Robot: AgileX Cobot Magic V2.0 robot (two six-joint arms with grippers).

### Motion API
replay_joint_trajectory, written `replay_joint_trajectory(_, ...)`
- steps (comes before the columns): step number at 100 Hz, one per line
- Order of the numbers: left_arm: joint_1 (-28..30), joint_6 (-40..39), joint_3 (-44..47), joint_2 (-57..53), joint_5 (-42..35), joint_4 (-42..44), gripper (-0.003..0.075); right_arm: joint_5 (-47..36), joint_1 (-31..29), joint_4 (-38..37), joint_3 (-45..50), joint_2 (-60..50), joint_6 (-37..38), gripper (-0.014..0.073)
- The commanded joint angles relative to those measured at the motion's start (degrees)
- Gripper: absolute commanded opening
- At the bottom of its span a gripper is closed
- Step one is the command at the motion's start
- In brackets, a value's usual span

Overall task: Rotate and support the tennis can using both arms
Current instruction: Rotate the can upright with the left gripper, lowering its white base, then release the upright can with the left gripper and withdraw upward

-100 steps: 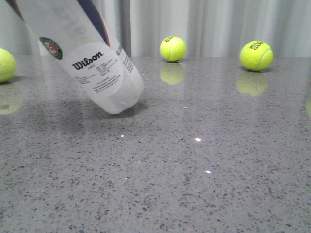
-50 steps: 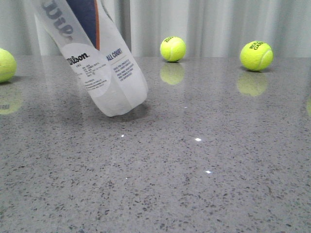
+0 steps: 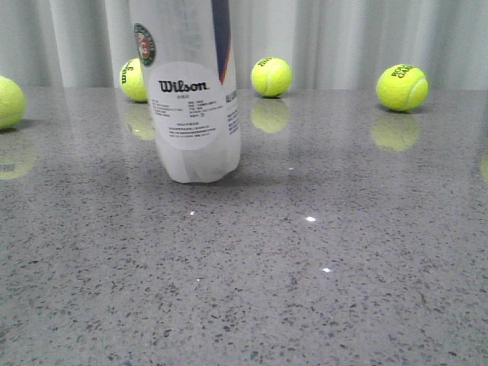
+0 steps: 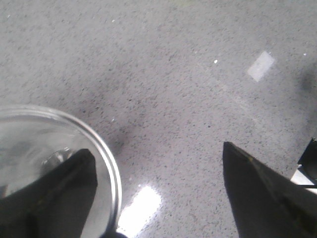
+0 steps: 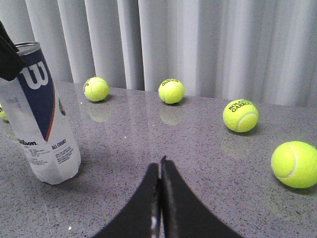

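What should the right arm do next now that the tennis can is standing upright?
Probably open the right gripper and move it toward the tennis can. Its jaws are shut and well clear of the can, while the left gripper is spread open over the silver rim, so nothing braces the side.

Translucent white tennis can [image 3: 194, 99], upright on table, Wilson label facing front

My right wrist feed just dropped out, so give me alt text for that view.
The tennis can stands nearly upright on the grey speckled table, open silver rim up, with a dark arm part at that rim. The right gripper is apart from it, jaws shut and empty. Four tennis balls lie towards the curtain.
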Motion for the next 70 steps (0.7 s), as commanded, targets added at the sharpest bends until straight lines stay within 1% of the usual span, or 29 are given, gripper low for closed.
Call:
replay_joint_trajectory(1, -0.77, -0.16, -1.99, -1.99, -4.12, -1.97, 0.0512, -5.0, -0.32, -0.11, -1.4, 0.59, -0.41, -0.0057)
replay_joint_trajectory(18, -0.77, -0.16, -1.99, -1.99, -4.34, -1.97, 0.0512, -5.0, -0.32, -0.11, -1.4, 0.59, -0.41, -0.0057)
replay_joint_trajectory(34, -0.77, -0.16, -2.84, -2.1, -6.61, -2.05, 0.0512, -5.0, -0.32, -0.11, -1.4, 0.59, -0.41, -0.0057)
replay_joint_trajectory(45, -0.77, 1.43, -3.95, -2.94, -10.28, -2.05, 0.0508, -5.0, -0.32, -0.11, -1.4, 0.59, -0.41, -0.0057)
replay_joint_trajectory(49, -0.77, 1.7, -3.95, -3.65, -12.19, -1.76, 0.0489, -5.0, -0.32, -0.11, -1.4, 0.59, -0.41, -0.0057)
replay_joint_trajectory(53, -0.77, 1.69, -3.95, -4.48, -13.42, -1.33, 0.0449, -5.0, -0.32, -0.11, -1.4, 0.59, -0.41, -0.0057)
replay_joint_trajectory(57, -0.77, 1.69, -3.81, -5.34, -14.32, -0.57, 0.0389, -5.0, -0.32, -0.11, -1.4, 0.59, -0.41, -0.0057)
replay_joint_trajectory(60, -0.77, 1.69, -3.53, -6.1, -15.02, -0.17, 0.0323, -5.0, -0.32, -0.11, -1.4, 0.59, -0.41, -0.0057)
replay_joint_trajectory(62, -0.77, 1.69, -3.41, -6.47, -15.38, -0.06, 0.0294, -5.0, -0.32, -0.11, -1.4, 0.59, -0.41, -0.0057)
replay_joint_trajectory(67, -0.77, 1.69, -2.45, -8.03, -16.65, 0.6, 0.0171, -5.0, -0.32, -0.11, -1.4, 0.59, -0.41, -0.0057)
replay_joint_trajectory(69, -0.77, 1.69, -2.01, -8.43, -17.09, 0.89, 0.0141, -5.0, -0.32, -0.11, -1.4, 0.59, -0.41, -0.0057)
replay_joint_trajectory(70, -0.77, 1.69, -1.69, -8.81, -17.4, 1.0, 0.011, -5.0, -0.32, -0.11, -1.4, 0.59, -0.41, -0.0057)
